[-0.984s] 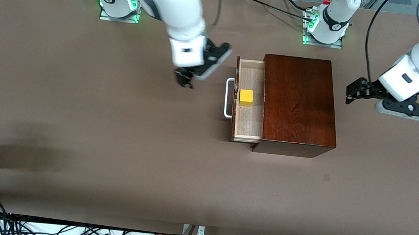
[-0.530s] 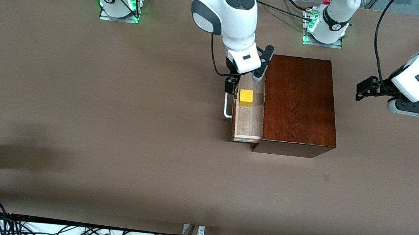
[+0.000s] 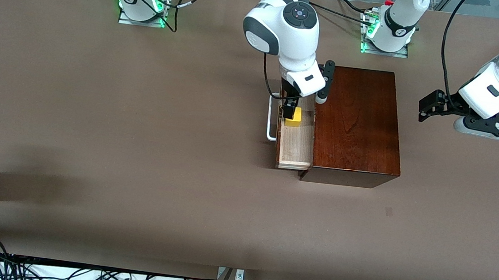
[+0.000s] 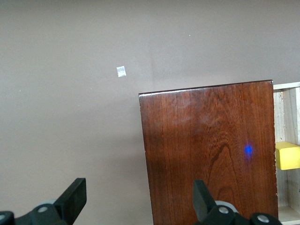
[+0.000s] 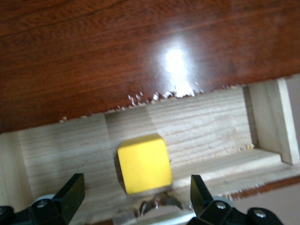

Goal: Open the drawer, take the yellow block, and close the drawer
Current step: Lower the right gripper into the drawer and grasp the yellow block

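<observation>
No readable text, label, brand, number or sign is showing anywhere in these views.

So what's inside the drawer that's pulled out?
The drawer holds one yellow block, sitting on its pale wood floor. The right gripper hangs open over it. The part of the drawer still under the dark wooden box is hidden.
</observation>
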Tool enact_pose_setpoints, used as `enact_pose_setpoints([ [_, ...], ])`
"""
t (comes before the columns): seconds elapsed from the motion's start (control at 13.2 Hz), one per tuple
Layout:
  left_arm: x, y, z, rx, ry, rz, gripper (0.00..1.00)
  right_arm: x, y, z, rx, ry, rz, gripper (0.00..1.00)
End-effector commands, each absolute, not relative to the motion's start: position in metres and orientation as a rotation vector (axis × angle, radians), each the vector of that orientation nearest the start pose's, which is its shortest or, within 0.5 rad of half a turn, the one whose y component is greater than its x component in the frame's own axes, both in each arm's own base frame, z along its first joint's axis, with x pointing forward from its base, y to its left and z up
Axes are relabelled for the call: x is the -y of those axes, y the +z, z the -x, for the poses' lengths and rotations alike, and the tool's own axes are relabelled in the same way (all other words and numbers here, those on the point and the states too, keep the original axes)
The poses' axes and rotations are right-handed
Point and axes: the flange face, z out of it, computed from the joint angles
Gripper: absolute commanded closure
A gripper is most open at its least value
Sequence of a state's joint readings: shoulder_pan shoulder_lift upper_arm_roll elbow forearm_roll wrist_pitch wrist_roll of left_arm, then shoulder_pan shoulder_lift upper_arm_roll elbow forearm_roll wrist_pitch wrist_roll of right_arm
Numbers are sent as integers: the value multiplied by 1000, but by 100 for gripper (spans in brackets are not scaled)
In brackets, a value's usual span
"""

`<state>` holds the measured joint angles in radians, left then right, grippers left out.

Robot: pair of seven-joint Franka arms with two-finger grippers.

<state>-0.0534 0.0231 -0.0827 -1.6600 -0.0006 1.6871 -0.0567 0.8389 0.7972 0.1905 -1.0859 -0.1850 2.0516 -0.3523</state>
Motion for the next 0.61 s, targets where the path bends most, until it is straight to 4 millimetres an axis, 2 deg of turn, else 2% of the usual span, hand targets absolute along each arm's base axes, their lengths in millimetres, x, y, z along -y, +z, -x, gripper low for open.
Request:
enact_pose_setpoints([
  [0.0,73,583,-570,-130,-10,3120,0,-648,363,-444,2047,-284,2374,0],
  [0.23,73,583,-570,-130,-10,3120,0,-648,341,-447,2072,-263,2371,0],
  [0.53,73,583,-569,-130,-8,3121,0,-647,335,-449,2101,-264,2363,0],
])
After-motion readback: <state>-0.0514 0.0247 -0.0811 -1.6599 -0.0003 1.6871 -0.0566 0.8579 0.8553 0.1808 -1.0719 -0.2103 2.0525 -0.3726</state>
